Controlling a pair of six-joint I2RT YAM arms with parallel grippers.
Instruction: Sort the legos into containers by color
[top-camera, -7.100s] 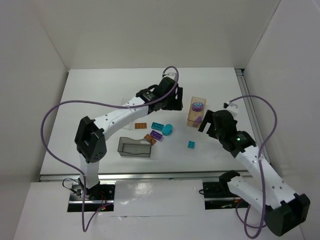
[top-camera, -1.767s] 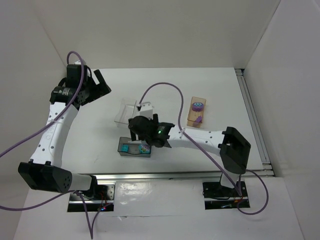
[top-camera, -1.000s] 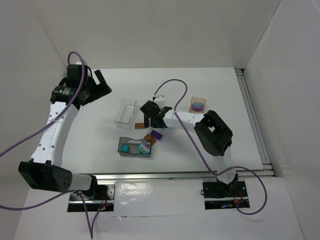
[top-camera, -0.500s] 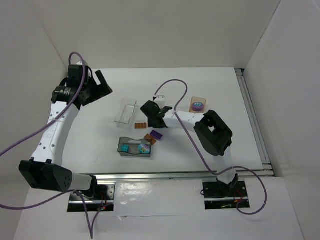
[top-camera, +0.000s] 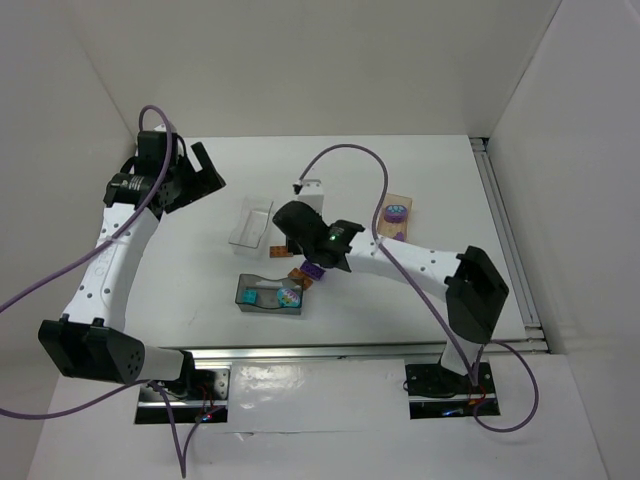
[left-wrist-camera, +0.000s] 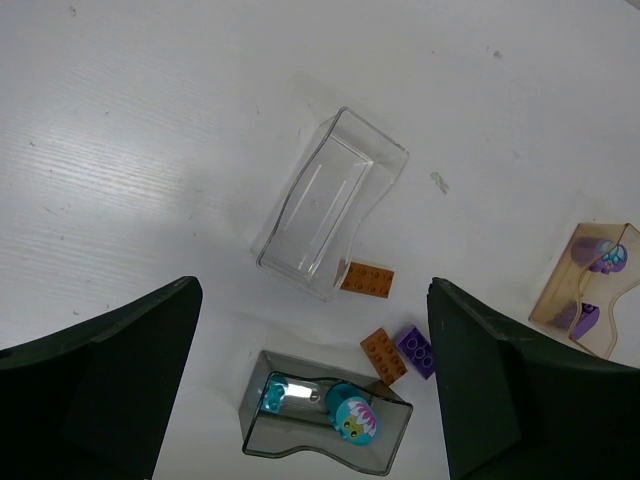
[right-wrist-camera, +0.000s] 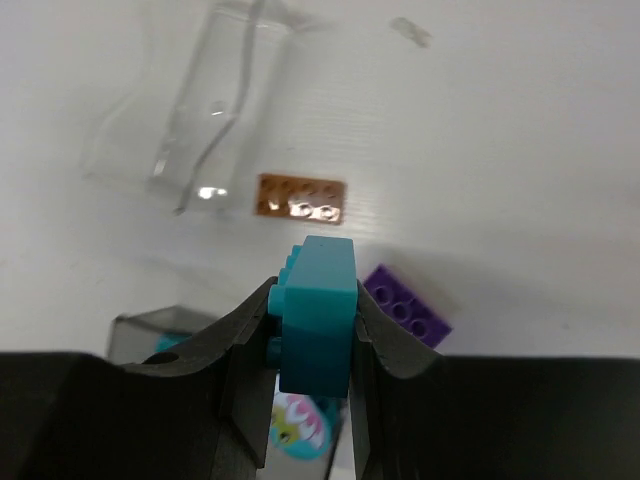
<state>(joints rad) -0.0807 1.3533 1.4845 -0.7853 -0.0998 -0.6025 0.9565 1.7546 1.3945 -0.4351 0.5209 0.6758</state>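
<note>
Now the teal brick (right-wrist-camera: 318, 300) is pinched tight between the two fingers of the right gripper (right-wrist-camera: 316, 285), held up above the white table (top-camera: 440, 180). Down below it lie a purple brick (right-wrist-camera: 405, 305) and a flat orange brick (right-wrist-camera: 300, 197), near each other but apart. A second orange brick (left-wrist-camera: 383, 354) sits right beside the purple one. The dark grey tray (left-wrist-camera: 300, 450) is close by, and inside it are a small teal brick (left-wrist-camera: 273, 394) and a round teal piece (left-wrist-camera: 352, 418). The clear tray (left-wrist-camera: 330, 205) lies just past the flat orange brick. Farther off to the right, the tan tray (left-wrist-camera: 552, 280) has purple pieces (left-wrist-camera: 600, 255) in it. Way over on the left side, well apart from all the bricks, the left gripper (top-camera: 203, 168) hangs in the air with its fingers spread wide.
</note>
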